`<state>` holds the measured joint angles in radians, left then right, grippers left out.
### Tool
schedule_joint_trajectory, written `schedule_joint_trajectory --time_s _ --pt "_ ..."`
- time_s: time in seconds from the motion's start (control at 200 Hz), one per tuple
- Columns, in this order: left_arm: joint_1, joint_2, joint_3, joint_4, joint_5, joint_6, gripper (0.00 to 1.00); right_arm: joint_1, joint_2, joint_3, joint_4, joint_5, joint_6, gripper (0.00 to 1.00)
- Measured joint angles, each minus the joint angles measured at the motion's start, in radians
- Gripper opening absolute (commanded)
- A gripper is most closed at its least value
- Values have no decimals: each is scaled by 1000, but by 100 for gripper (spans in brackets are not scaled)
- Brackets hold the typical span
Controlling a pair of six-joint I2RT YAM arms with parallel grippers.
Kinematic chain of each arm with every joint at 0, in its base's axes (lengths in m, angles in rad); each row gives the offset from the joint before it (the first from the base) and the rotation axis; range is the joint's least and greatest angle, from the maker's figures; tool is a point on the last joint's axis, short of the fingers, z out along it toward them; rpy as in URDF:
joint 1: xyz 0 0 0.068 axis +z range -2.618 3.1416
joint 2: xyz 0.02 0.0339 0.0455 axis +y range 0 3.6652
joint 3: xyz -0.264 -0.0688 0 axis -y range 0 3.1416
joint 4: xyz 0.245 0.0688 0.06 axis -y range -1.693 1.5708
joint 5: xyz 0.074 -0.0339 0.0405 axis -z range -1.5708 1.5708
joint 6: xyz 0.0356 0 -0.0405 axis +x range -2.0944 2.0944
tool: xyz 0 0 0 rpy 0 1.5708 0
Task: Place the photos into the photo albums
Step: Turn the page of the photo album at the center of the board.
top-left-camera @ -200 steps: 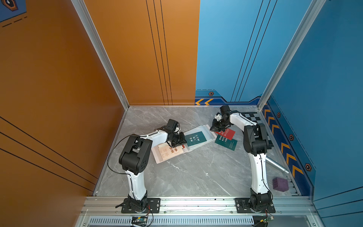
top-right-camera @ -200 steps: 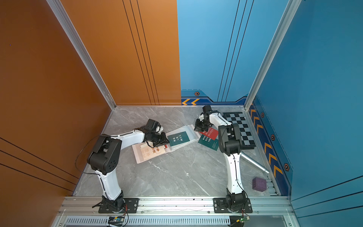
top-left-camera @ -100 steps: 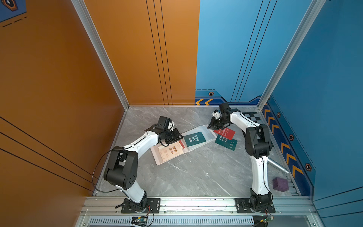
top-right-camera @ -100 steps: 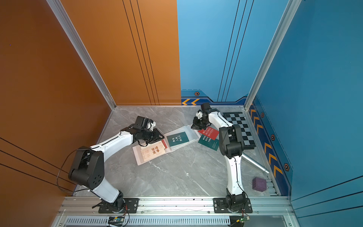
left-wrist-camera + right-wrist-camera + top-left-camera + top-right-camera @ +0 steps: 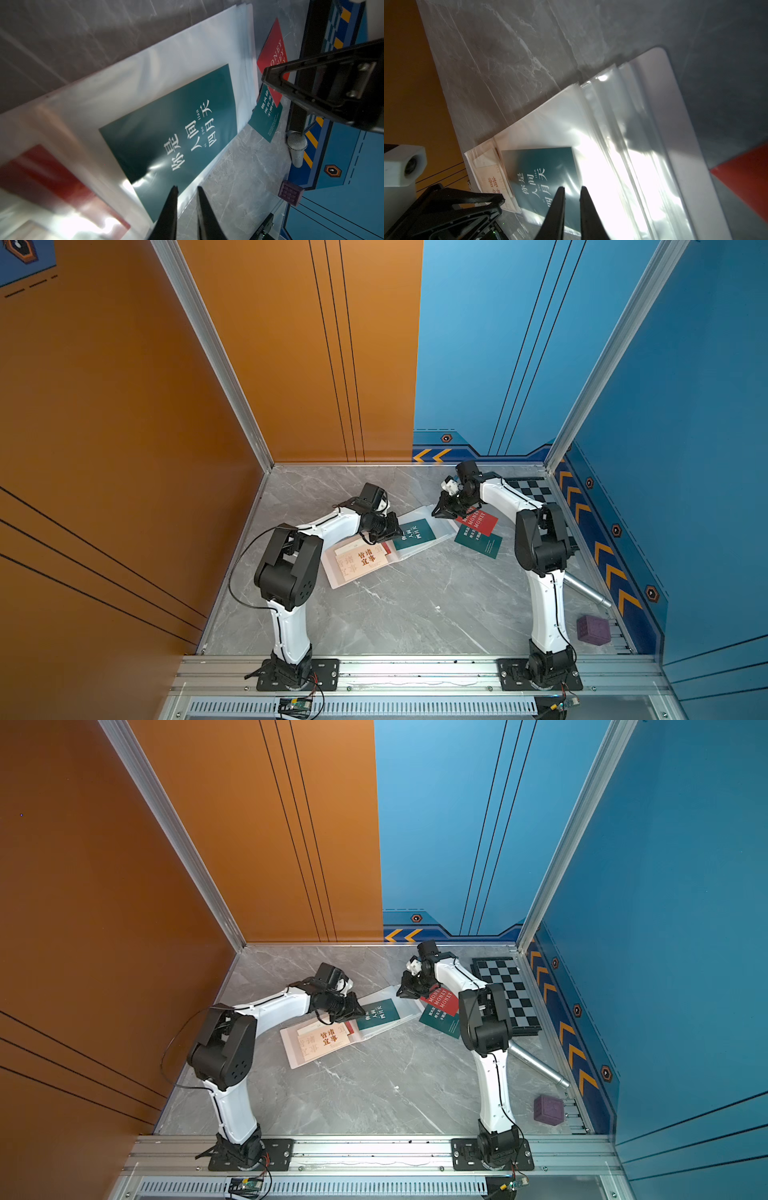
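Open photo album [image 5: 419, 515] lies mid-surface [image 5: 415, 614]. Under its film sits a dark green card [image 5: 172, 133] reading 你是人间四月天, "si yue tian", and left of that a cream card [image 5: 365, 558] reading 诸事皆宜. A red "MONEY" card [image 5: 478, 519] sits off its right edge. Left jaws at its fold and right jaws at its far corner are narrowly parted, holding nothing visible. Left arm [image 5: 291, 568] elbow is up again; cards unmoved.

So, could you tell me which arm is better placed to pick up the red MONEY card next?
Right, probably: the right gripper hangs just beside the red MONEY card, while the left gripper sits across the album, at the sleeved green card.
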<state>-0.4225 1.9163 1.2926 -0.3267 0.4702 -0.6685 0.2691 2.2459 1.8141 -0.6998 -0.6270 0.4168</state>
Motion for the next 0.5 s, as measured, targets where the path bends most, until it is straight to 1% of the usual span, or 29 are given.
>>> schedule_joint_trajectory --time_s 0.18,0.36,0.5 --pt "0 28 -3 -4 -14 8 15 -1 4 -42 2 2 -2 19" --pt "3 29 -41 -3 -26 18 13 -1 21 -68 0 3 -3 19" --pt "5 29 -60 11 -31 26 7 -2 21 -68 1 4 -3 21"
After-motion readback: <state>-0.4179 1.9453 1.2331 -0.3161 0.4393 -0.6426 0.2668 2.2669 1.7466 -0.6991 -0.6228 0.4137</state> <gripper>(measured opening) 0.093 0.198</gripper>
